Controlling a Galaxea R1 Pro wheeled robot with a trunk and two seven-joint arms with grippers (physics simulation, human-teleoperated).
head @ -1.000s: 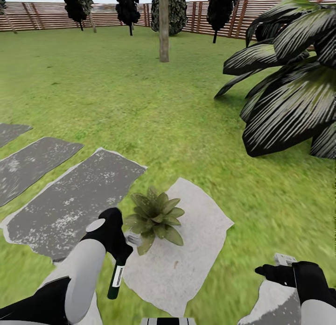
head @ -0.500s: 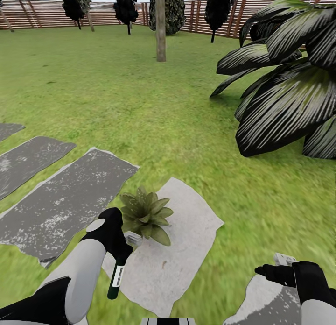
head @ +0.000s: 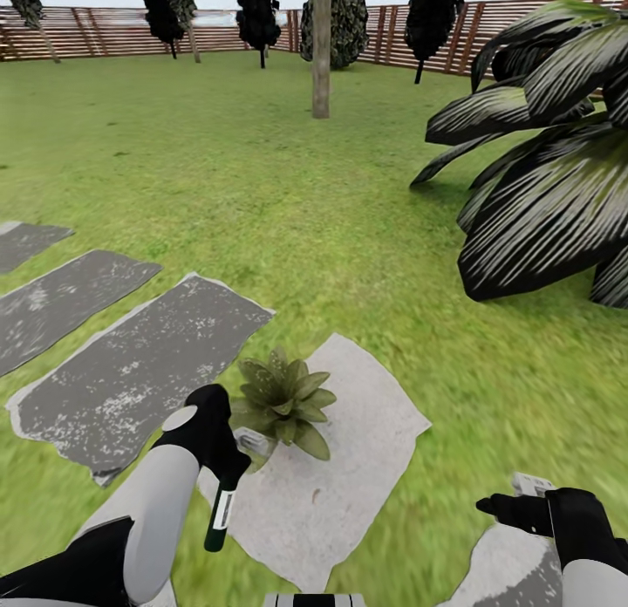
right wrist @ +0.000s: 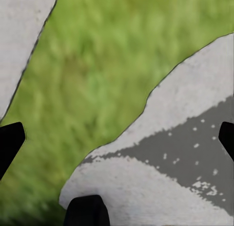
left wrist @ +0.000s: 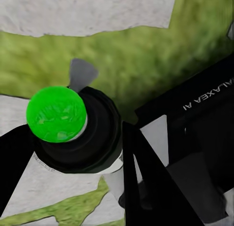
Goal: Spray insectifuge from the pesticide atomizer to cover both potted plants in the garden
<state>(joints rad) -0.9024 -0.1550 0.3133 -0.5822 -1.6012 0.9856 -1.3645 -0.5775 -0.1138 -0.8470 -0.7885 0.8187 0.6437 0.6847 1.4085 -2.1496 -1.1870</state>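
My left gripper (head: pixel 227 472) is shut on the pesticide atomizer (head: pixel 216 513). The dark-green bottle with its white label hangs down from the fingers, and the gripper's pale grey wrist camera (head: pixel 251 442) sits right at the near-left leaves of a potted plant (head: pixel 283 402). This low rosette of pointed leaves stands on a pale stepping stone (head: pixel 358 467). In the left wrist view the atomizer (left wrist: pixel 56 114) appears end-on, showing a bright green round end. My right gripper (head: pixel 508 498) hovers low at the right, open, over grass and stone (right wrist: pixel 165 153). The second potted plant is out of view.
Dark grey stepping stones (head: pixel 139 363) run off to the left across the lawn. A big striped-leaf plant (head: pixel 549 171) fills the right side. A tree trunk (head: pixel 321 57), dark bushes and the brown slatted fence (head: pixel 96 31) stand far behind.
The whole view has swung slightly, first one way and then back, so the camera has moved. Both arms hold the same pose and the left gripper still grips the atomizer.
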